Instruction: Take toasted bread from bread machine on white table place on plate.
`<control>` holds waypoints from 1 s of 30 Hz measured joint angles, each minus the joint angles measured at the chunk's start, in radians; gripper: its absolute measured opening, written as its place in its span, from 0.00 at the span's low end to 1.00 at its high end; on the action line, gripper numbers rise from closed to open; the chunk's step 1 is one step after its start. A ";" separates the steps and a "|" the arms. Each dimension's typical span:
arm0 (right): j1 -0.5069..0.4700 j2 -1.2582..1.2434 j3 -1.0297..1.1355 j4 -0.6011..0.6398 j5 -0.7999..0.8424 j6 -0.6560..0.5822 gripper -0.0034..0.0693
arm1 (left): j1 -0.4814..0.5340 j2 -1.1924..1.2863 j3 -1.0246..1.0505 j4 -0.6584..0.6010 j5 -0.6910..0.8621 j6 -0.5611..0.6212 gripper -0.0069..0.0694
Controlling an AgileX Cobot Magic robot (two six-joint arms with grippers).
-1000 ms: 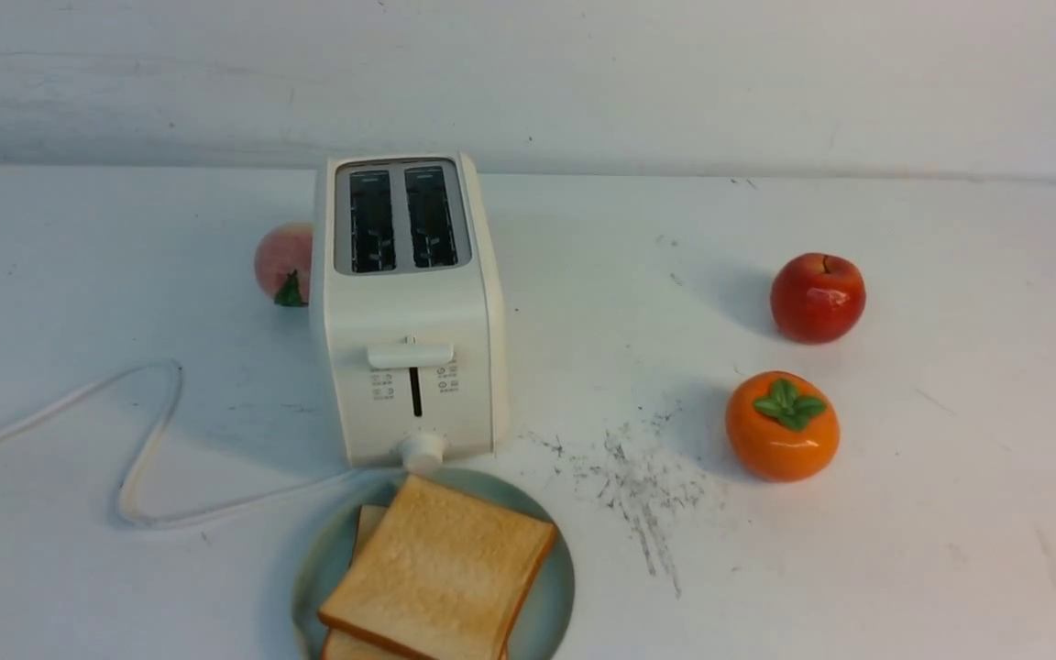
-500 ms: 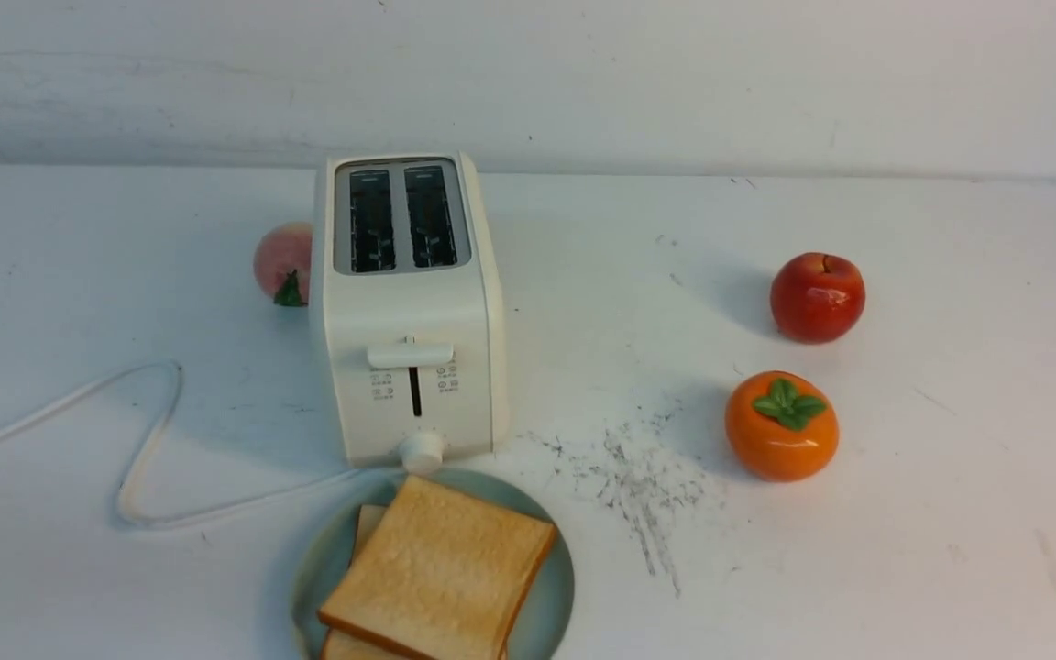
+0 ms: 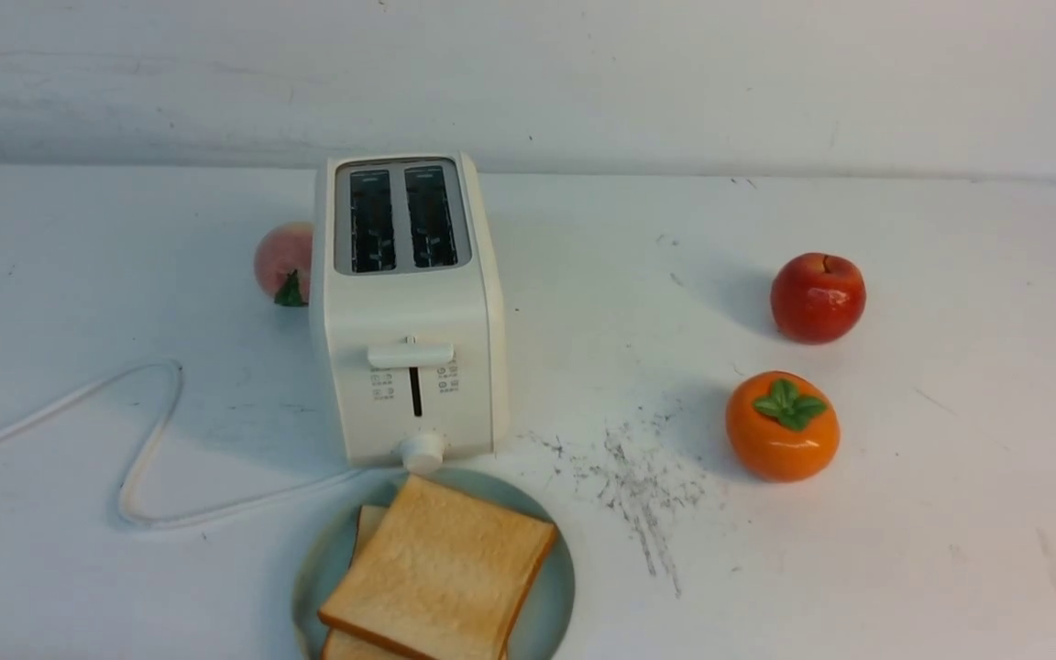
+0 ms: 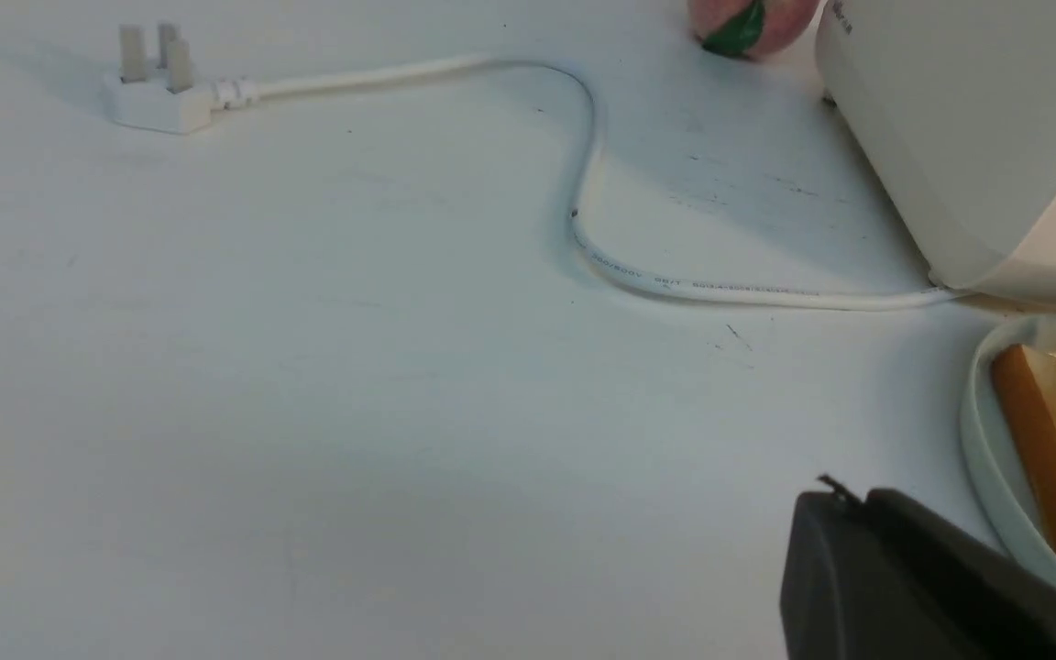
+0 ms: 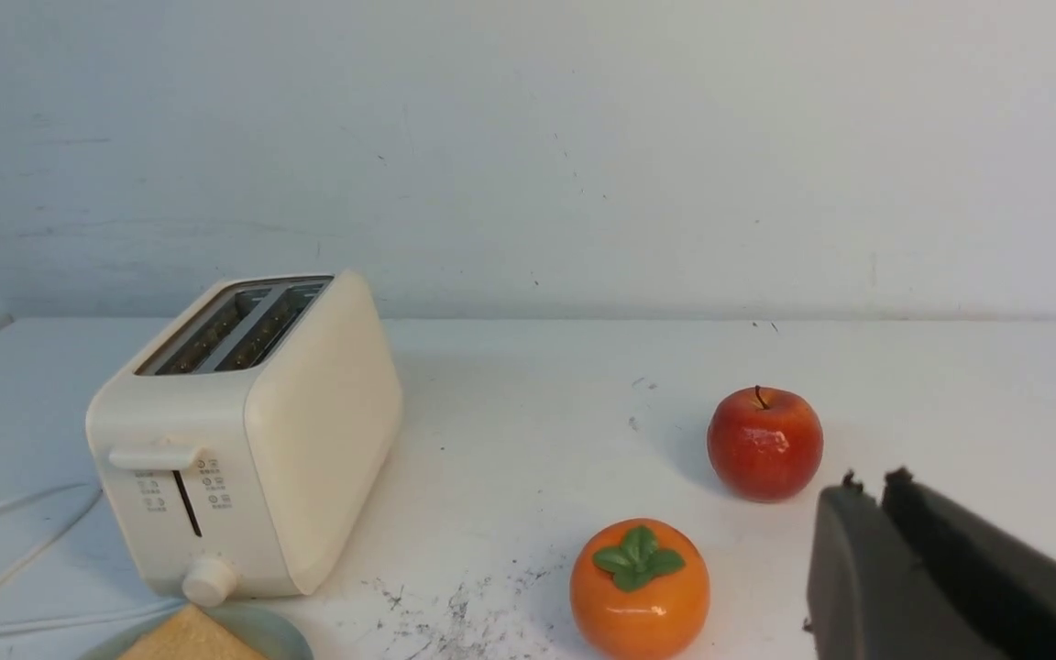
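- Front view shows two slices of toast [image 3: 441, 573] stacked on the plate [image 3: 554, 587] at the lower middle of the frame, the upper slice turned a little so a strip of the lower one shows at its left.
- The toaster [image 3: 409, 312] stands just behind the plate at the center, and both its slots look dark and empty, so I judge the task is only starting.
- In the left wrist view the left tool [image 4: 844, 504] is at the lower right of the frame, near the plate rim; its jaws are together and it holds nothing.
- In the right wrist view the right tool [image 5: 869, 486] is at the lower right, its jaws nearly together with only a thin line between them, also holding nothing.
- The toast is probably light, stiff and dry but easy to crumble; I think the best hold is on opposite crust edges, with gentle pressure.
- Count: two slices, one plate, one toaster with two slots, one cord [image 3: 148, 440] with one plug [image 4: 157, 87].
- Also on the bench [image 3: 950, 550]: one red apple [image 3: 818, 298], one orange persimmon [image 3: 782, 426], one peach [image 3: 282, 261] partly hidden behind the toaster.
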 joint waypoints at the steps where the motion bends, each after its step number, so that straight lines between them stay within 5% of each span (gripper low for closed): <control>1: 0.000 0.000 0.000 0.000 0.000 0.000 0.10 | 0.000 0.000 0.000 0.000 0.003 0.000 0.11; 25: 0.000 0.000 0.000 0.002 0.001 0.000 0.15 | 0.000 0.000 0.000 0.000 0.004 0.000 0.13; 30: 0.000 0.000 0.001 0.135 -0.028 -0.031 0.15 | 0.000 0.000 0.000 0.000 0.004 0.000 0.14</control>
